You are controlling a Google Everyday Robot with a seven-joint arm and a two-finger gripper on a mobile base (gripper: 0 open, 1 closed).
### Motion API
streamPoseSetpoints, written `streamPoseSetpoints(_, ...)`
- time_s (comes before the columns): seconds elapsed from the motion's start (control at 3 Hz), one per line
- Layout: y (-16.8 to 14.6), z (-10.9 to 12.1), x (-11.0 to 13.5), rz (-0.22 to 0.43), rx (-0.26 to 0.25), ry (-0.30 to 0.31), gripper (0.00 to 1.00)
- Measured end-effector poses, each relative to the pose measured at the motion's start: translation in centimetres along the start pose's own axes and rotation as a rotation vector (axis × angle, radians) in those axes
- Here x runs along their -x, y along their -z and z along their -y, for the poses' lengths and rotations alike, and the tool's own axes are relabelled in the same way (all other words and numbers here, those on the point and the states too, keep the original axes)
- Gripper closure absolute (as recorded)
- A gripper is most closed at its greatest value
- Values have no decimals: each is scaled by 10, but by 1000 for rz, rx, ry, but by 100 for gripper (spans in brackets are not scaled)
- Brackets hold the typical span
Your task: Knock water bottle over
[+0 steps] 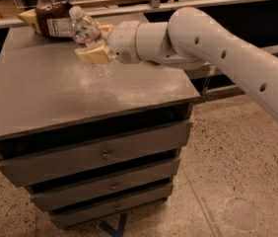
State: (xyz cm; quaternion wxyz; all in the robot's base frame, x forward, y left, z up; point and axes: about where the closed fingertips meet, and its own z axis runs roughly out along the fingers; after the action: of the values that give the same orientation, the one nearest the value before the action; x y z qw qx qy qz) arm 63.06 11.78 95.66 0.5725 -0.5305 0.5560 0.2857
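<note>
The water bottle (85, 31) is clear with a white cap and a label band. It is held tilted above the grey cabinet top (45, 98), its cap leaning left and back. My gripper (98, 43) reaches in from the right on a white arm (218, 48). Its beige fingers (93, 55) sit on either side of the bottle's middle and hold it. The bottle's lower body shows below the near finger.
A brown bag (52, 19) lies at the cabinet's back left, just behind the bottle. The cabinet has three drawers (102, 154) below. A speckled floor (237, 181) lies to the right. A shelf runs along the back.
</note>
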Motion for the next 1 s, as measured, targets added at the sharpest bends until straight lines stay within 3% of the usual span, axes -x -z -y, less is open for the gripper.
streamPoseSetpoints(0.33,12,15,21,4,37,151,100)
streamPoseSetpoints(0.67,14,18,37,-47,120,344,100)
streamPoseSetpoints(1.0,17,8,42,-134,160,529,100)
